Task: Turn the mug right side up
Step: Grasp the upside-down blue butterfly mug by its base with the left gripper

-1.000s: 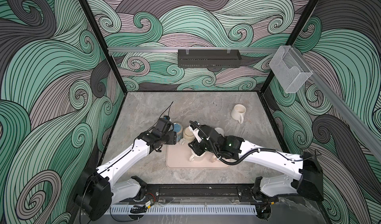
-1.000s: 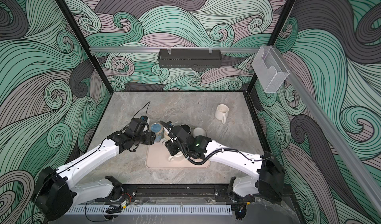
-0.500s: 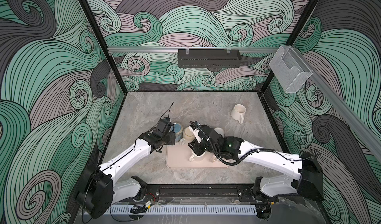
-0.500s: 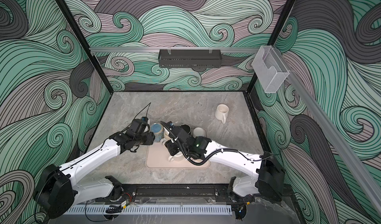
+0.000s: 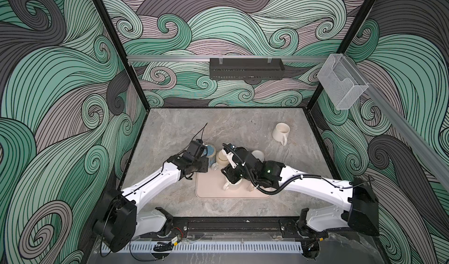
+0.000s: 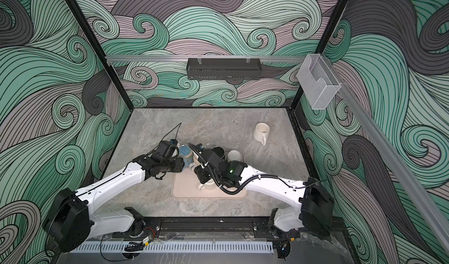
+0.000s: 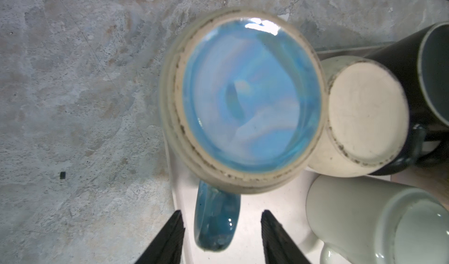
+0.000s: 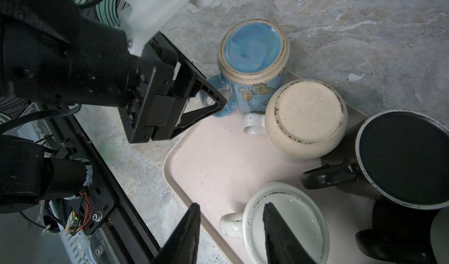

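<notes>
A blue butterfly mug (image 8: 254, 48) stands upside down on the tray's far left corner, its glossy blue base (image 7: 243, 97) facing up; both top views show it (image 5: 209, 151) (image 6: 185, 152). Its blue handle (image 7: 216, 221) points toward my left gripper (image 7: 221, 216), which is open, one finger on each side of the handle with a gap on both sides. My right gripper (image 8: 232, 209) is open and hovers over a white mug (image 8: 281, 221) that stands upside down on the tray.
The pale pink tray (image 8: 218, 158) also carries an upside-down cream mug (image 8: 306, 114) touching the blue one, a black mug (image 8: 403, 158) and another pale mug (image 5: 258, 154). A cream mug (image 5: 281, 132) stands upright at the far right of the marble table.
My left gripper has narrowed its jaws around the blue mug's handle and edged slightly toward the mug. The right arm has stayed put.
</notes>
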`<state>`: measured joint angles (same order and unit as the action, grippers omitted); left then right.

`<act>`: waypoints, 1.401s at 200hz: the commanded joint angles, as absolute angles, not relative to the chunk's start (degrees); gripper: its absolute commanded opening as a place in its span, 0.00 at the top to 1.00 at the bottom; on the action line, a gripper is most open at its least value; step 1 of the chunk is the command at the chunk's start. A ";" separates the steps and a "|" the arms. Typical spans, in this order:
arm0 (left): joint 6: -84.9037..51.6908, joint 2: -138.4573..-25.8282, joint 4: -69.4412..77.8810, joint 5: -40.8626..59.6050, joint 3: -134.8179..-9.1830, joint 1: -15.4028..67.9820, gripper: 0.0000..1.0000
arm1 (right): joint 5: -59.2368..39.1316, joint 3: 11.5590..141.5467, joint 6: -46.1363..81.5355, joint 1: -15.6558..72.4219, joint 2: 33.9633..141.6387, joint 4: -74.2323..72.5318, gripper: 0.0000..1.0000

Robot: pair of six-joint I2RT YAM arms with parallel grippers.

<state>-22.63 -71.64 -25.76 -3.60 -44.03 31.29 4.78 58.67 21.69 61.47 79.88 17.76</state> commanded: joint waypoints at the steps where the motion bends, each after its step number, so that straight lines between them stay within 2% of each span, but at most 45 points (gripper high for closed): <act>1: -20.64 -73.71 -26.10 -4.74 -47.02 31.55 0.47 | 5.96 58.81 22.49 61.38 80.29 17.40 0.56; 103: -18.99 -83.69 -30.92 -9.82 -54.46 31.73 0.57 | 5.83 58.84 23.15 61.15 80.95 17.35 0.56; 231: -20.34 -84.68 -31.92 -14.87 -56.14 32.03 0.73 | 4.76 57.78 23.70 61.01 80.51 15.65 0.59; 255: -19.58 -83.69 -32.35 -16.07 -56.62 32.28 0.80 | 4.58 57.88 23.61 61.04 80.65 15.56 0.60; 260: -19.34 -83.32 -32.16 -15.80 -56.69 32.36 0.87 | 4.60 57.85 23.53 61.02 80.60 15.39 0.60; 267: -18.99 -82.78 -31.70 -15.26 -56.69 32.41 1.00 | 4.45 57.85 23.51 61.02 80.57 15.34 0.61; 280: -18.78 -81.92 -30.95 -14.61 -56.69 32.51 1.00 | 4.28 58.10 23.46 61.00 80.41 15.29 0.61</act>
<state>-19.46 -84.07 -31.70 -11.94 -54.43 32.51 4.49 58.35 22.98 61.36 80.66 16.45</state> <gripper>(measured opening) 0.094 0.395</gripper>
